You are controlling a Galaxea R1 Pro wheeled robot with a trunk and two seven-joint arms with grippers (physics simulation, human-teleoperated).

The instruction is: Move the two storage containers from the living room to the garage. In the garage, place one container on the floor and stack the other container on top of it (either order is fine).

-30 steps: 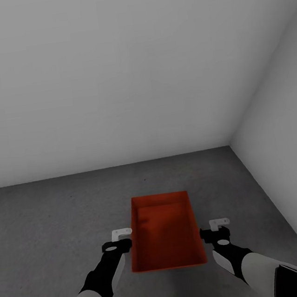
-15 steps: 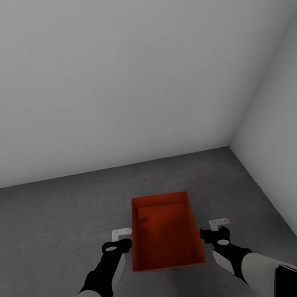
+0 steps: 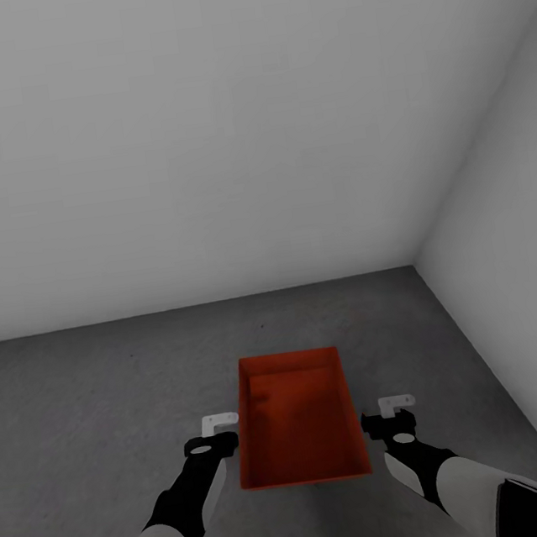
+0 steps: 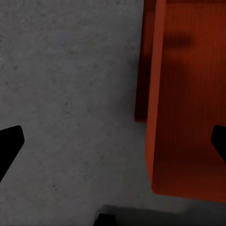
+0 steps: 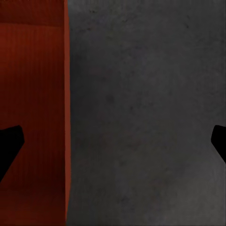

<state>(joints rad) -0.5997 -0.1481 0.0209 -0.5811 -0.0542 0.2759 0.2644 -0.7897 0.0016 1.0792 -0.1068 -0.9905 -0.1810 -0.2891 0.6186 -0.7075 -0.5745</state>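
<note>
My left gripper [image 3: 222,421] and right gripper [image 3: 397,405] hang released beside the storage container [image 3: 297,421] on top of the other container. Closing unevenly could skew or tip it.

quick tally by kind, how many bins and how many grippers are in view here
orange-red open-top rectangular bin: 2, one on top; a darker red edge beside it in the left wrist view is the second bin underneath
open grippers: 2, the left gripper and the right gripper
total: 4
</note>
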